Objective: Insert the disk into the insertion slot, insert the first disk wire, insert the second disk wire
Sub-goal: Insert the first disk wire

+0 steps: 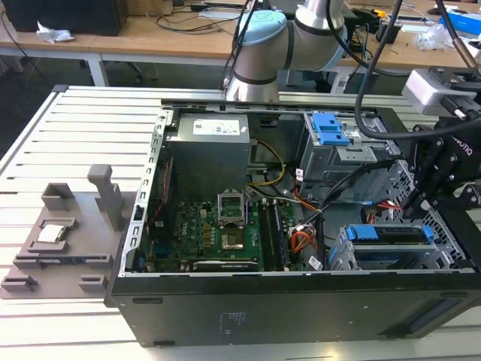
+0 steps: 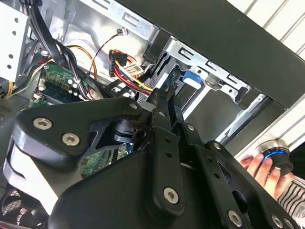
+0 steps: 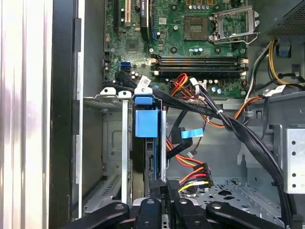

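Slatted bench (image 1: 75, 128), open computer case (image 1: 263, 308), disk (image 1: 391, 235) seated in insertion slot (image 1: 342, 256), claw (image 2: 166, 102) closed beside it.

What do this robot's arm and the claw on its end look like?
The robot arm has silvery-grey round tubes and thick joints with pale blue caps. Black cables run along it. The gripper is matt black: angular plates and bars pinned with silvery screws, with white lettering on its side. A small light-grey box sits by it.
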`<act>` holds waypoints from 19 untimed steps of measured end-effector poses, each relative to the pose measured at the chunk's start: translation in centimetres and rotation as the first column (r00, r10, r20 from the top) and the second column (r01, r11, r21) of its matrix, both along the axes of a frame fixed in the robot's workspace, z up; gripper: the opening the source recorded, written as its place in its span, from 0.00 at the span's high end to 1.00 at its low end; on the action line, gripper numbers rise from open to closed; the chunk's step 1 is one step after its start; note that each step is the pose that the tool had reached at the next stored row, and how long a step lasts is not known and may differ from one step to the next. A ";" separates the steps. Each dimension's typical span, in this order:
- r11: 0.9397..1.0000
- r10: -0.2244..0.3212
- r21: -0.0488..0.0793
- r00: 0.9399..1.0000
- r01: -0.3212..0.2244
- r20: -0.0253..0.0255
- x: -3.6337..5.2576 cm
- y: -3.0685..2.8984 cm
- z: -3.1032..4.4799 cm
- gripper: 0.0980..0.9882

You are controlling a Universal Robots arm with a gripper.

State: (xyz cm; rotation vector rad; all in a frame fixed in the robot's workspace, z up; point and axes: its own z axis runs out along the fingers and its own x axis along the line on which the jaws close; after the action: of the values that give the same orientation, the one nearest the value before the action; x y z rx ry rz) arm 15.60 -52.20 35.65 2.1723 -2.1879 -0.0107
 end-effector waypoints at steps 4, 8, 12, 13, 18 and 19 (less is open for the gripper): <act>0.999 0.000 0.035 1.000 0.000 0.000 -0.08 -0.05 0.00 0.92; 0.998 0.000 0.067 1.000 0.000 0.000 -0.21 -0.85 -0.03 0.92; 0.998 0.000 0.067 1.000 0.000 0.000 -0.26 -1.80 -0.11 0.92; 0.998 0.000 0.067 1.000 0.000 0.000 -0.27 -1.91 -0.11 0.92; 0.998 0.000 0.067 1.000 0.000 0.000 -0.27 -2.07 -0.47 0.92; 0.998 0.000 0.067 1.000 0.000 0.000 -0.27 -2.07 -0.57 0.92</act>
State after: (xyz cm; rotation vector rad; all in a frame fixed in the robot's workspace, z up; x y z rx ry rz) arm 15.33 -54.27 35.08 2.2065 -2.2189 -0.0853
